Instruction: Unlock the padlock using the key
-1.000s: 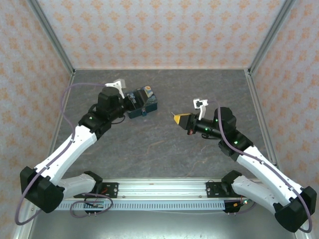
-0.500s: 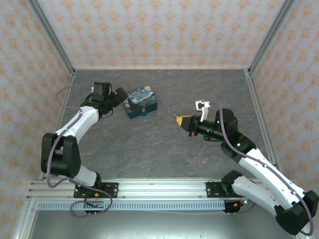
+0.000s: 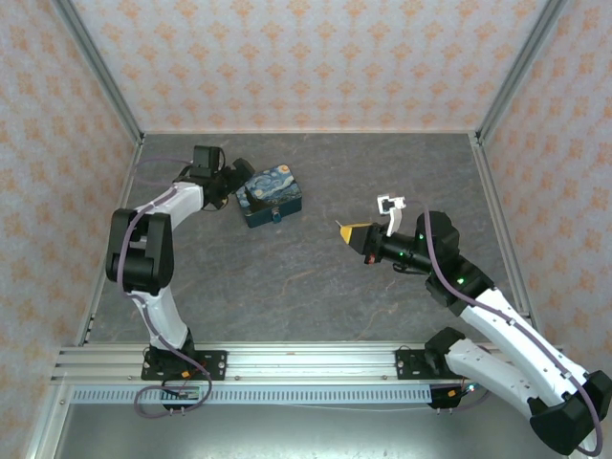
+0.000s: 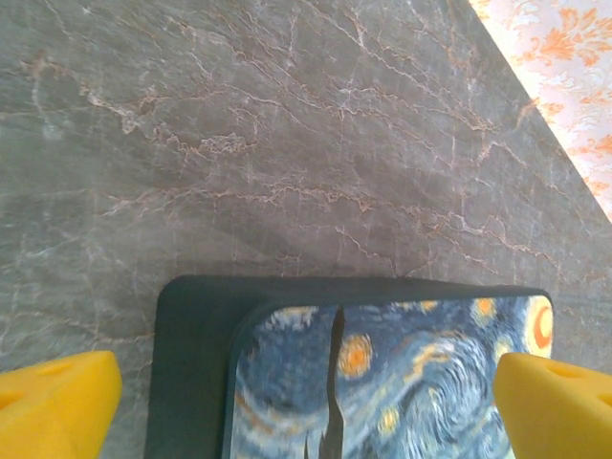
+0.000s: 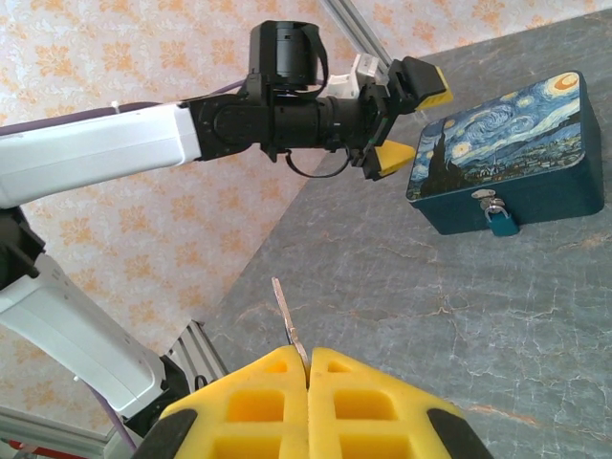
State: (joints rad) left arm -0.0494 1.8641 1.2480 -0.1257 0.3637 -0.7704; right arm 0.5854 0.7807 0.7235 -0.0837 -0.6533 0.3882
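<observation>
Tin box (image 3: 271, 194), lid painted with a blue-and-yellow swirling sky, on the grey table (image 3: 316, 282); the padlock (image 5: 498, 221) — small, teal — hangs at the clasp on the box's front wall. Left gripper (image 5: 411, 120): jaws spread wide and holding nothing, at the box's left end with one yellow finger to either side of it. Right gripper (image 5: 308, 368): well to the right of the box, pads pressed together on the key (image 5: 287, 320) — its blade sticks out from between them.

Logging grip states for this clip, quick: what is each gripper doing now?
Left gripper: open, holding nothing.
Right gripper: jaws shut on the key.
</observation>
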